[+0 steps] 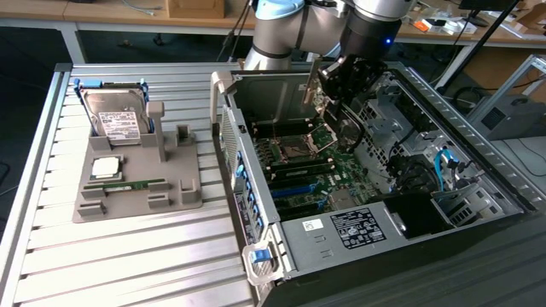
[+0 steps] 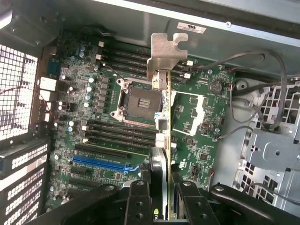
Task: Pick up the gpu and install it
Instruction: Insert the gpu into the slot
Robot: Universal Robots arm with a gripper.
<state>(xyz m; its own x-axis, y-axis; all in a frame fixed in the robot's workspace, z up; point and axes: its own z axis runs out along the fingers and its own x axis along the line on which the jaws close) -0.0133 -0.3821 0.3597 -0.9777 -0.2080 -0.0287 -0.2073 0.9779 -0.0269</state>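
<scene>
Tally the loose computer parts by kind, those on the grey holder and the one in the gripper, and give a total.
hard drive: 1, on the grey holder
CPU chip: 1, on the holder
RAM stick: 1, on the holder
gpu: 1, held in the gripper over the open case
Total: 4

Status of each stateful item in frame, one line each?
gpu: clamped in the hand, edge-on above the motherboard, not seated.
hand: shut on the gpu.
case: open, side panel off.
CPU socket: looks empty.
blue slot: empty.
hard drive: propped in the gray tray.
</scene>
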